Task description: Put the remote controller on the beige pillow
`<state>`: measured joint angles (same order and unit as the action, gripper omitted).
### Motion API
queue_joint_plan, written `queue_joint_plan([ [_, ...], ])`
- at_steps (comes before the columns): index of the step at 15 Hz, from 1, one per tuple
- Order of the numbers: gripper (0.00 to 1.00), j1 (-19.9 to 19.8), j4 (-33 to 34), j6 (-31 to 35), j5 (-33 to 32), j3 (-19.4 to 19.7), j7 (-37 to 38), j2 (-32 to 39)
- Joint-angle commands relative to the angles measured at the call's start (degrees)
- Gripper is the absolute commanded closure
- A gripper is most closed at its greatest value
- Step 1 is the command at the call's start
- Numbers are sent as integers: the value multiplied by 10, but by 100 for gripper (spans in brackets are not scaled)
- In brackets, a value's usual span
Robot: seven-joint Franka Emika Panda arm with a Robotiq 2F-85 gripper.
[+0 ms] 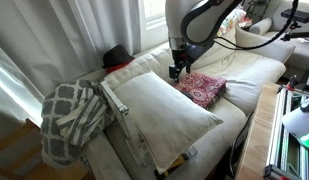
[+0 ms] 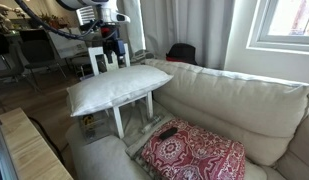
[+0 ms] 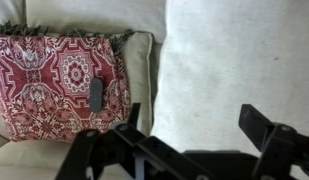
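Observation:
The remote controller [image 3: 96,93] is a small dark bar lying on the red patterned pillow [image 3: 49,80]; it also shows in an exterior view [image 2: 166,132]. The beige pillow [image 3: 229,60] lies right beside the red pillow, raised on a small white stool, and shows in both exterior views [image 1: 164,110] [image 2: 119,88]. My gripper [image 3: 194,125] is open and empty. It hangs above the beige pillow's end near the red pillow, to the right of the remote in the wrist view. It shows in both exterior views [image 1: 176,68] [image 2: 112,50].
The red pillow sits on a cream sofa [image 1: 244,75]. A grey-and-white lattice blanket [image 1: 69,115] lies over one sofa end. A black object [image 1: 116,55] sits on the sofa back by the curtains. A wooden table edge [image 2: 29,150] and chairs stand near the sofa.

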<state>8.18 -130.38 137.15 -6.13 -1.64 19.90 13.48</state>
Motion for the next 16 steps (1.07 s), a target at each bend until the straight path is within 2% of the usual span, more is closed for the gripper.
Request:
queue_joint_plan([
  [1, 0, -60, -43, 132, 28, 25, -83, 45],
  [4, 0, -84, -56, 282, 25, 55, -81, 117],
  [8, 0, -117, -49, 393, 64, 60, -89, 216],
  [10, 0, -125, -34, 407, 87, 59, -80, 253],
  [11, 0, -110, -56, 390, 79, 68, -92, 215],
  [16, 0, -115, -35, 399, 92, 66, -91, 250],
])
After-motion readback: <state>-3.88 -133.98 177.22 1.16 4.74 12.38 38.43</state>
